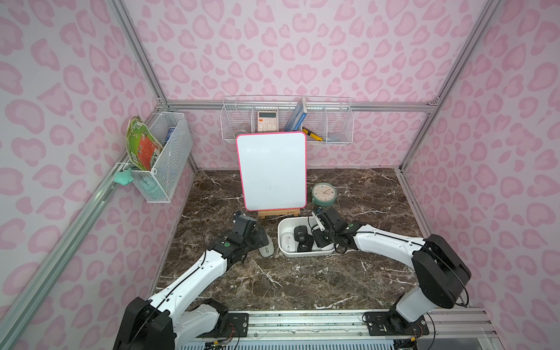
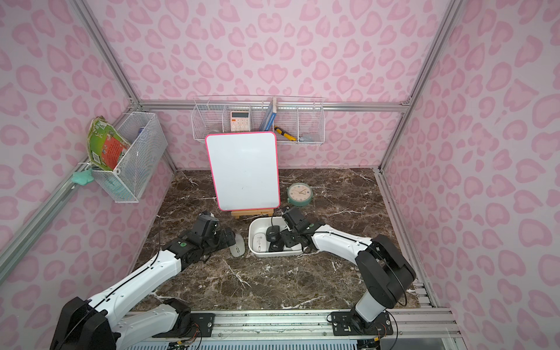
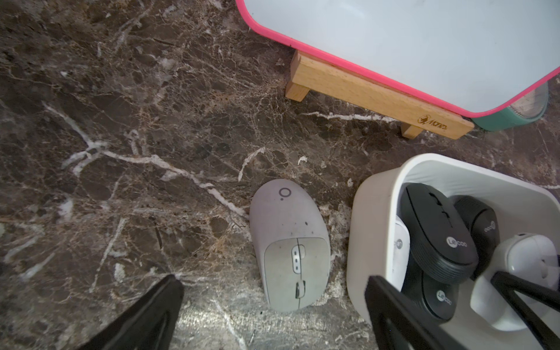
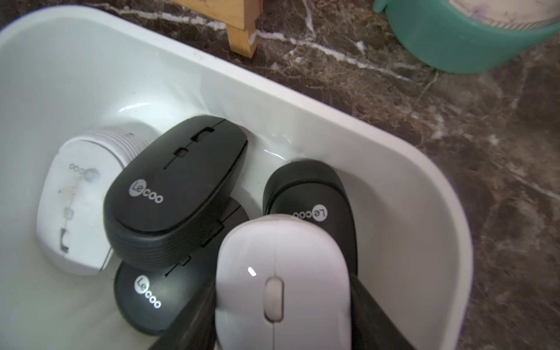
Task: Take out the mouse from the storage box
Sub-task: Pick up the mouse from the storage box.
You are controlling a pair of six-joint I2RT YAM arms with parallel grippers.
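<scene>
The white storage box (image 1: pixel 281 235) (image 2: pixel 252 239) (image 4: pixel 333 121) sits on the marble table, right of centre. Inside it lie three black mice, one of them (image 4: pixel 175 188) on top, and a white ribbed mouse (image 4: pixel 72 206). My right gripper (image 4: pixel 283 281) (image 1: pixel 318 239) reaches into the box, shut on a smooth white mouse (image 4: pixel 281 242), one finger against each side. A grey mouse (image 1: pixel 266 251) (image 3: pixel 291 242) lies on the table just left of the box. My left gripper (image 3: pixel 272 280) (image 1: pixel 262 238) hovers over it, open and holding nothing.
A pink-framed whiteboard (image 1: pixel 272 169) on a wooden stand (image 1: pixel 278 213) rises just behind the box. A green clock (image 1: pixel 323 194) stands behind the box to the right. Wire baskets hang on the back wall (image 1: pixel 288 121) and the left wall (image 1: pixel 160 157).
</scene>
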